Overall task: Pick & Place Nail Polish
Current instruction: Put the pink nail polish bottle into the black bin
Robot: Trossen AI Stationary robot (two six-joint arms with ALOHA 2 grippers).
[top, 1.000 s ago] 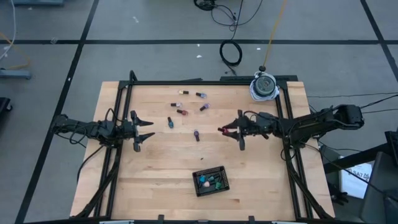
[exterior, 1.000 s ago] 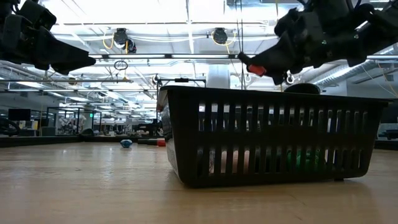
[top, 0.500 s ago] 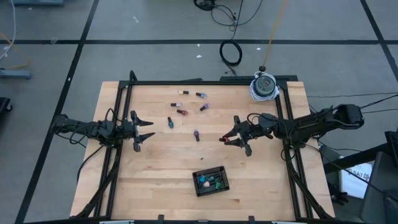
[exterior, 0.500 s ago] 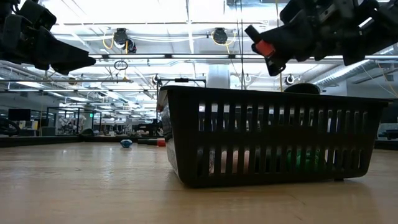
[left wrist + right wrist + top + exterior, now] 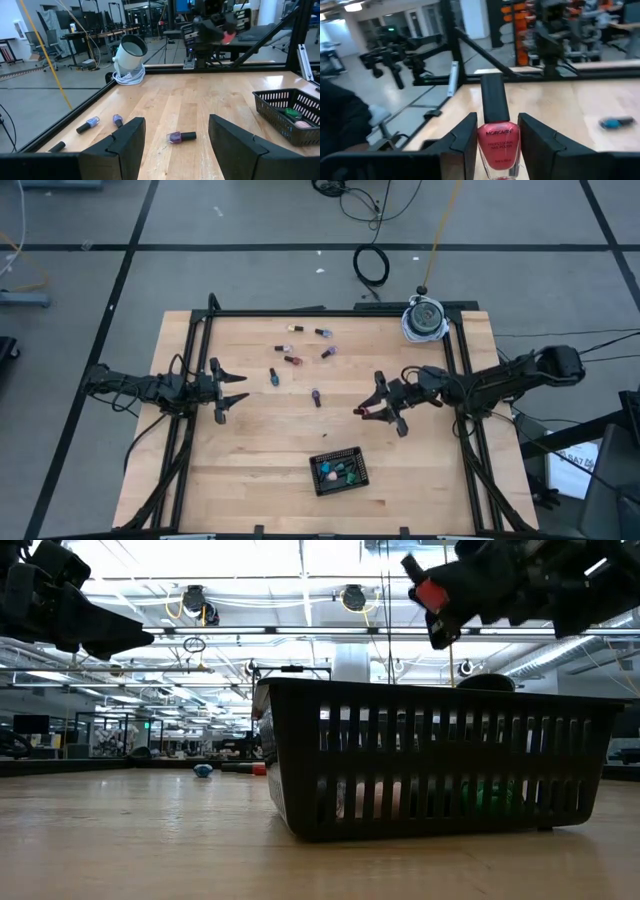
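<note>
The right gripper (image 5: 495, 137) is clamped on one red bottle (image 5: 498, 145) labelled "MOROVAN", up above the table (image 5: 250, 470). Seven bottles (image 5: 293, 361) lie loose on the wood. The basket (image 5: 339, 471) holds a few more. The left gripper (image 5: 232, 392) waits, fingers apart.

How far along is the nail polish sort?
Done: a few bottles already lie in the black basket. In hand: the right pincer holds a red bottle above the table, short of the basket. Left: seven bottles still loose on the far half of the table. The left pincer waits open at the left side.
</note>
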